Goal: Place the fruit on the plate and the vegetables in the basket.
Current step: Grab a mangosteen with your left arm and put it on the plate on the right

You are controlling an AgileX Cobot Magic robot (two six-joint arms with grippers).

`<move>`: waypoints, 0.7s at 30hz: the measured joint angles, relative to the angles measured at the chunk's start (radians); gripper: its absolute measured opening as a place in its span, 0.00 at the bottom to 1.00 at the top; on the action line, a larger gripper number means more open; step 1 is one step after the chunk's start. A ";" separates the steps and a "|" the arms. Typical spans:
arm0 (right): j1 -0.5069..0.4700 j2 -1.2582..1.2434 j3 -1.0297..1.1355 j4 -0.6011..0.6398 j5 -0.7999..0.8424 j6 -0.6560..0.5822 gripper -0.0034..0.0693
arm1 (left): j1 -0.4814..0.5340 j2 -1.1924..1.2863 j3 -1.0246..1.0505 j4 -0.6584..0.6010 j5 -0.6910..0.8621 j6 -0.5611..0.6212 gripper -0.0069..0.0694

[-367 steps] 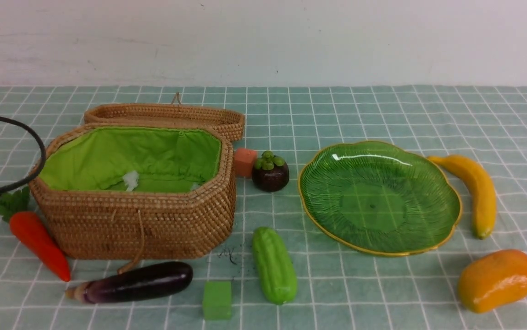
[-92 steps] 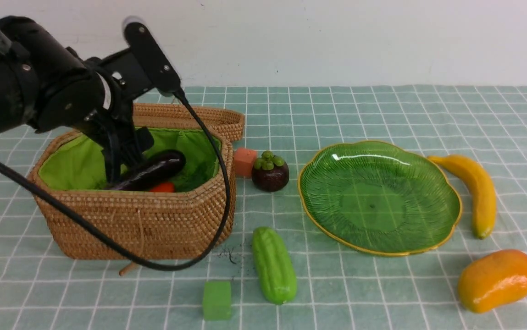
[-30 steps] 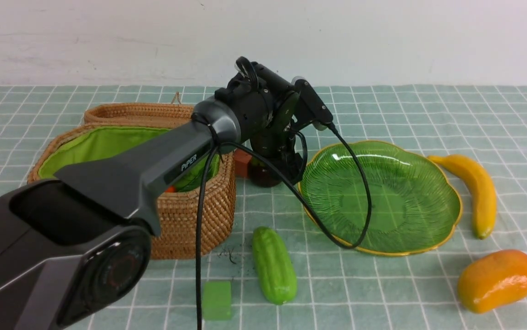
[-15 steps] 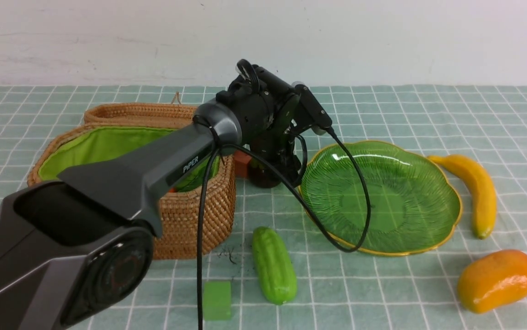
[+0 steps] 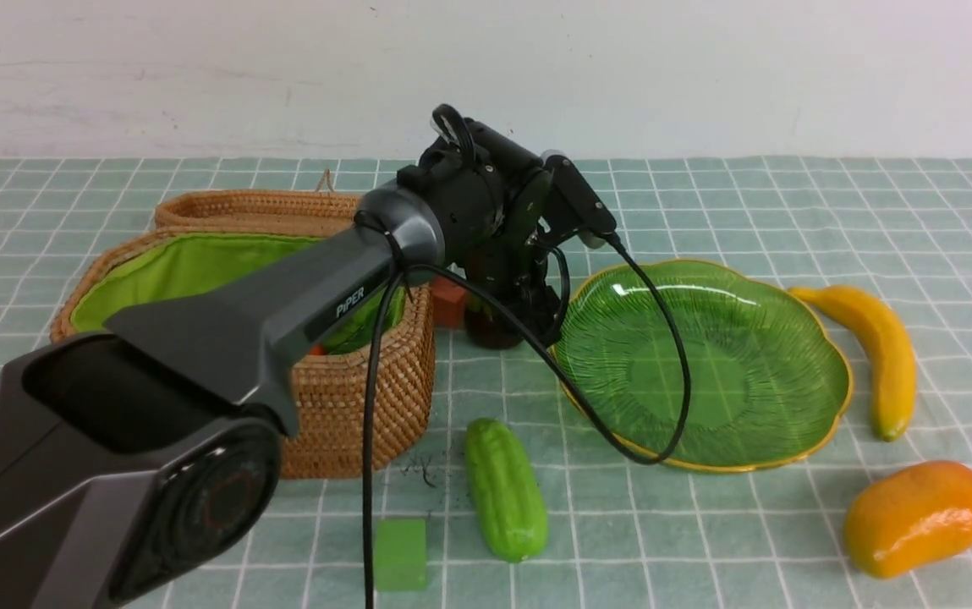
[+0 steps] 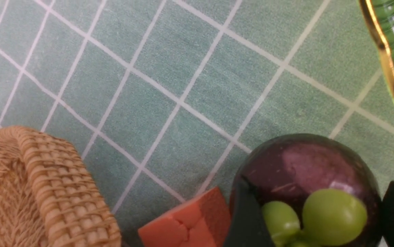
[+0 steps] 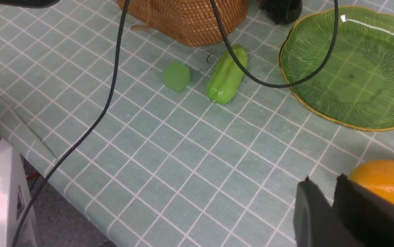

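Observation:
My left gripper [image 5: 509, 320] reaches over the basket [image 5: 342, 406] and is open around the dark purple mangosteen [image 6: 306, 164], one finger at each side below its green cap. The mangosteen [image 5: 490, 331] sits just left of the green plate [image 5: 705, 372], which holds nothing. The banana [image 5: 875, 355] lies right of the plate and the mango [image 5: 914, 516] lies at the front right. The green gourd [image 5: 505, 491] lies in front of the basket. A sliver of the carrot [image 5: 314, 348] shows inside the basket; the eggplant is hidden by the arm. My right gripper [image 7: 323, 180] is part open and holds nothing, beside the mango [image 7: 385, 181].
An orange cube [image 6: 190, 223] touches the mangosteen on the basket side. A green cube [image 5: 401, 554] lies left of the gourd. The left arm's black cable [image 5: 621, 423] droops across the plate's near left rim. The woven lid [image 5: 257, 207] lies open behind the basket.
My left gripper's fingers have opened around the mangosteen, and the wrist has shifted slightly. The right arm and the other objects have not moved.

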 joint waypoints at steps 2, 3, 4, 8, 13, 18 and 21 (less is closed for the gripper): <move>0.000 0.000 0.000 -0.004 0.000 0.000 0.20 | 0.000 -0.012 0.000 -0.010 0.007 0.000 0.66; 0.000 0.000 0.000 -0.007 -0.001 0.000 0.20 | 0.000 -0.018 0.000 -0.011 0.007 0.000 0.61; 0.000 0.000 0.000 -0.007 -0.001 0.000 0.20 | 0.000 -0.019 0.000 -0.013 0.007 0.000 0.59; 0.000 0.000 0.000 -0.016 -0.008 0.000 0.20 | 0.000 -0.052 0.000 -0.028 0.010 0.000 0.11; 0.000 0.000 0.000 -0.028 -0.018 0.005 0.20 | 0.000 -0.063 0.000 -0.051 0.030 0.000 0.07; 0.000 0.000 0.000 -0.167 -0.107 0.130 0.20 | 0.000 -0.067 0.000 -0.058 0.036 0.000 0.07; 0.000 0.000 0.000 -0.273 -0.162 0.234 0.20 | 0.000 -0.067 0.000 -0.061 0.046 0.000 0.07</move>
